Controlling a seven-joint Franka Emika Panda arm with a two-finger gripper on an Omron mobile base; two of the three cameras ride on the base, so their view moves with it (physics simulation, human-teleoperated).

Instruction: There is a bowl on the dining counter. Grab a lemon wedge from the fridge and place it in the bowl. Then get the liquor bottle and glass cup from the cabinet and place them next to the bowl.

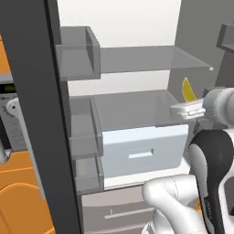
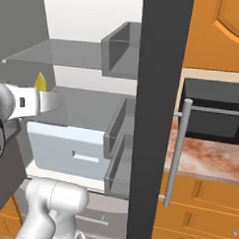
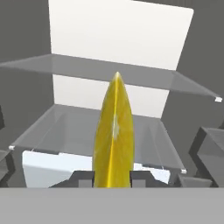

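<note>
Nearest the hand camera, the lemon wedge (image 3: 113,135) was seen standing upright between the two dark fingertips (image 3: 81,178), and the gripper (image 3: 112,179) was clamped on it. From the left base view the same yellow wedge (image 1: 188,89) was held up in front of the open fridge, above the front right corner of the middle glass shelf (image 1: 132,107). An upper glass shelf (image 1: 151,59) was set against the white back wall, and a pale drawer (image 1: 144,151) was fitted beneath the middle shelf. Grey door bins (image 1: 80,52) were stacked on the dark fridge door (image 1: 36,114). In the right base view, orange cabinets (image 2: 206,214), a marbled counter (image 2: 208,157) and a dark appliance (image 2: 213,111) were shown beyond the fridge's long grey handle (image 2: 178,148).
</note>
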